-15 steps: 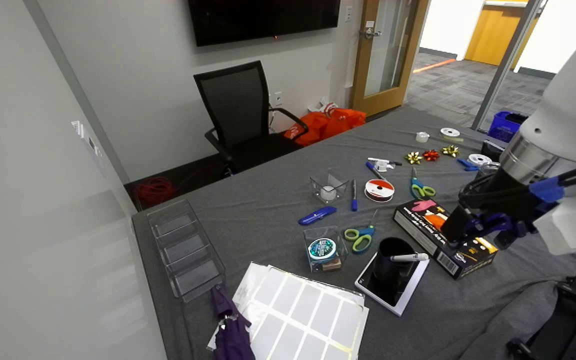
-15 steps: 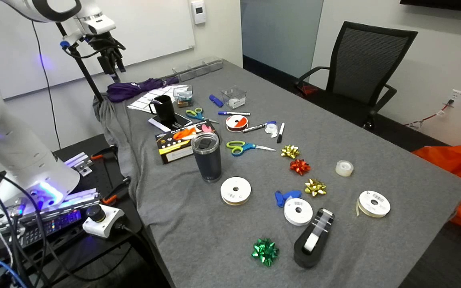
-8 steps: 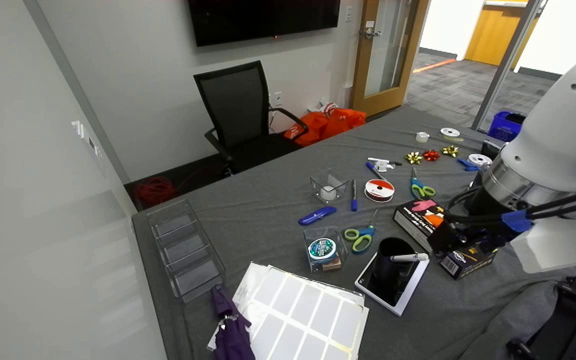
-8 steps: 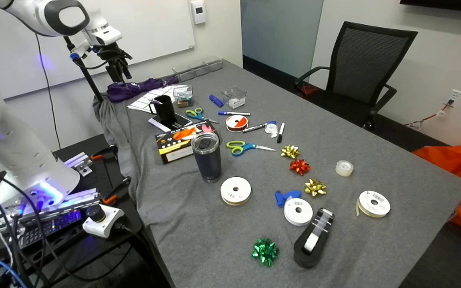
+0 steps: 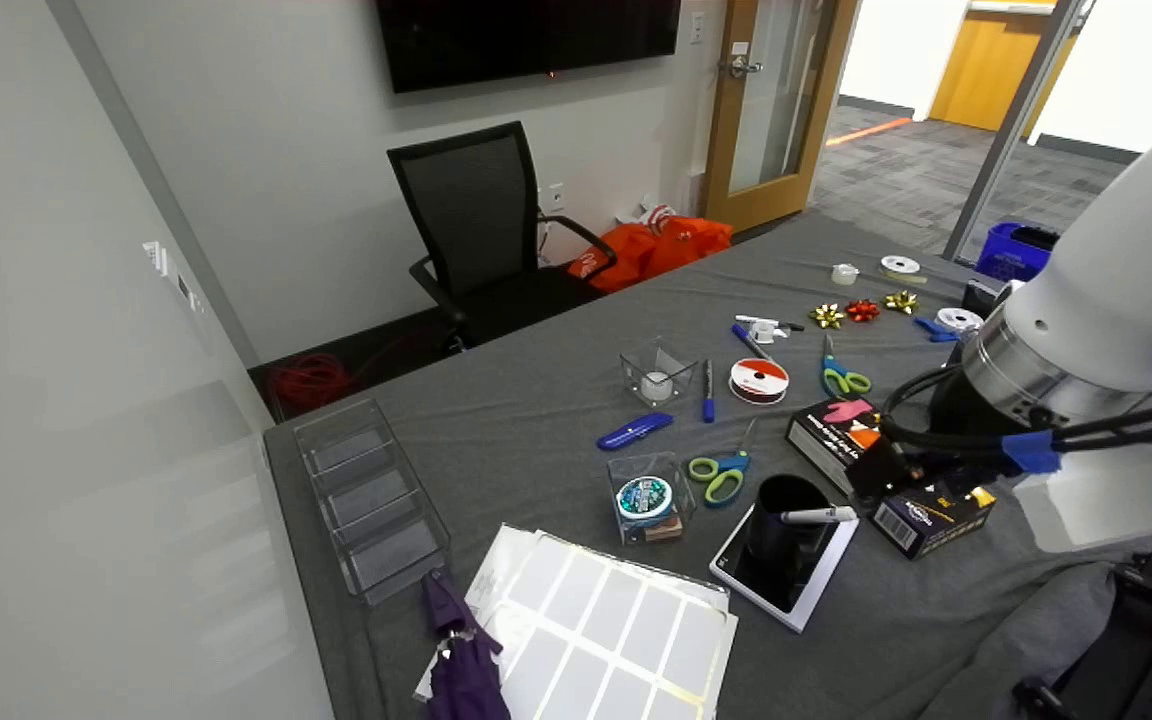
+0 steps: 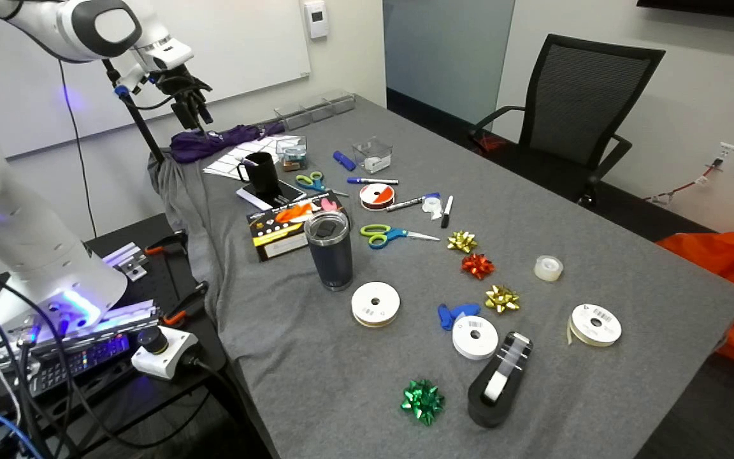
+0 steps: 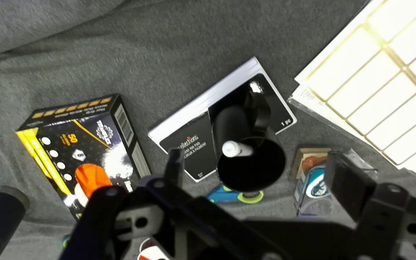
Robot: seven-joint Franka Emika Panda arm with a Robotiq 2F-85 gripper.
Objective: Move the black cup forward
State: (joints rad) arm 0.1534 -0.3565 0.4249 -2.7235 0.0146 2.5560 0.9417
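The black cup is a dark mug with a side handle, seen in both exterior views (image 5: 774,550) (image 6: 265,172) and in the wrist view (image 7: 264,168). A white-capped marker (image 7: 237,148) leans in it. The cup stands upright on a black and white ink pad (image 7: 195,157), which also shows in an exterior view (image 5: 821,580). My gripper (image 6: 199,121) hangs above the table, higher than the cup and apart from it. In the wrist view its fingertips (image 7: 261,168) are spread wide with nothing held, and the cup's mouth shows between them.
A glove box (image 5: 831,445) lies beside the ink pad. A dark lidded tumbler (image 6: 329,252) stands by the box. A clear container with a teal item (image 5: 646,500), green-handled scissors (image 5: 721,478) and label sheets (image 5: 606,640) lie around the cup. A purple umbrella (image 6: 214,143) lies behind.
My gripper has moved closer to the cup, most of it in the first half second, and then only slightly. The cup and the other objects have not moved.
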